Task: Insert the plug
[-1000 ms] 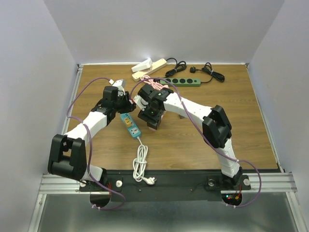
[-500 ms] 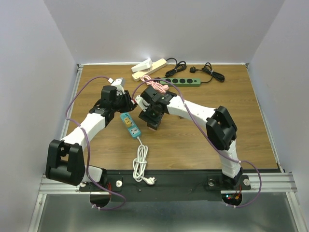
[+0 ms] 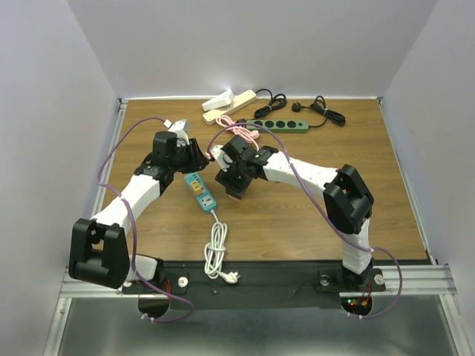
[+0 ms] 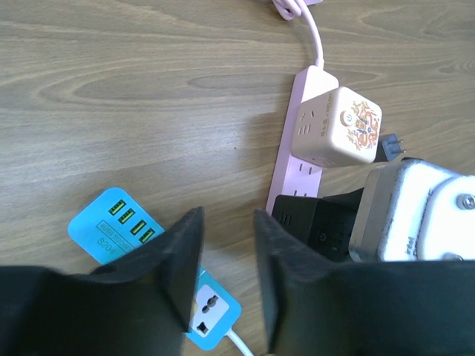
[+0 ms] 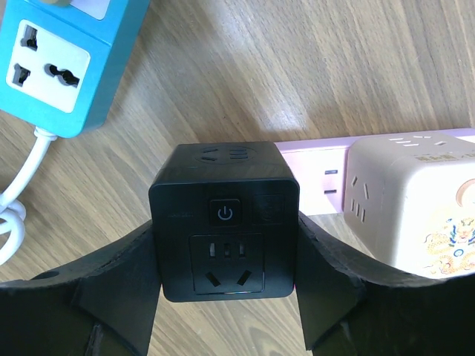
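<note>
Two claws: right claw (image 5: 225, 248) clenched on black cube adapter (image 5: 224, 215), one finger on each side face; left claw (image 4: 226, 230) parted, nothing between, hanging over desk (image 4: 133, 89) near blue strip (image 4: 111, 226).
Plug location: centre of right wrist view, over the end of pink strip (image 4: 295, 159), just beside beige cube (image 4: 338, 126) sitting on the same strip. Prongs hidden underneath, can't tell if seated.
Handling (guess): rigid plastic block, light. Smooth sides, so it may twist in the grip if pressed off-centre. Prongs stiff, would jam if it goes in tilted.
Where to hold: flat opposite side faces, about mid-height, as gripped now. Keep off the face with the power button and socket.
Strip behaviour (guess): light, likely to skid on desk under push, so the free claw could pin it.
Surface: wood-grain laminate, flat, looks slick.
Room: plain pale walls (image 3: 260, 44) on three sides. Green strip (image 3: 282, 126), cream strip (image 3: 230, 104) and black cables (image 3: 319, 111) along upper desk edge in top view. White cord (image 3: 216, 248) coiled lower centre.
</note>
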Robot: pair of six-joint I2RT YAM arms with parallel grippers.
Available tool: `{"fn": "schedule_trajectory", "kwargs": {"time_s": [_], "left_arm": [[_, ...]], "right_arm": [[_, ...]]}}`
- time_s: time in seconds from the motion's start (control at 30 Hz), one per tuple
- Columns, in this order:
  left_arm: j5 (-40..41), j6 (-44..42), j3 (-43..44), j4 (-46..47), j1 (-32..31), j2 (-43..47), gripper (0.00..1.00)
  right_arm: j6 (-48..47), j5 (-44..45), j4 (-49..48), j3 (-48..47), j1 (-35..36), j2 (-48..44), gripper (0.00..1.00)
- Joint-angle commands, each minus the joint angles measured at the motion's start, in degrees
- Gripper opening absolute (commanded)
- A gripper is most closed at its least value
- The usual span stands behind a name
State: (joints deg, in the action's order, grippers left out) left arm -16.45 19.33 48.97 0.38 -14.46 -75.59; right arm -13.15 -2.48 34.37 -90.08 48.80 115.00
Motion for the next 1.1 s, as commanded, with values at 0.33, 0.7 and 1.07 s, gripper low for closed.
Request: {"fn": "schedule_trajectory", "kwargs": {"time_s": [0.33,0.7,1.07], "left_arm": [[3.5,-1.9,0.1,-4.3,0.7,7.9,0.82],[4.1,-2.0,0.1,-5.8,0.8,9.7,0.82],[4.2,-1.8,-0.8,-5.4,0.8,9.4,0.82]], "right_arm": [[5.9,13.3,3.6,-1.5,-7.7,6.3,0.00],[6.5,20.7,3.5,-9.8,-12.5,9.5,0.00],[8.4,11.0,3.3,-12.4,-12.9,6.4,0.52]]}}
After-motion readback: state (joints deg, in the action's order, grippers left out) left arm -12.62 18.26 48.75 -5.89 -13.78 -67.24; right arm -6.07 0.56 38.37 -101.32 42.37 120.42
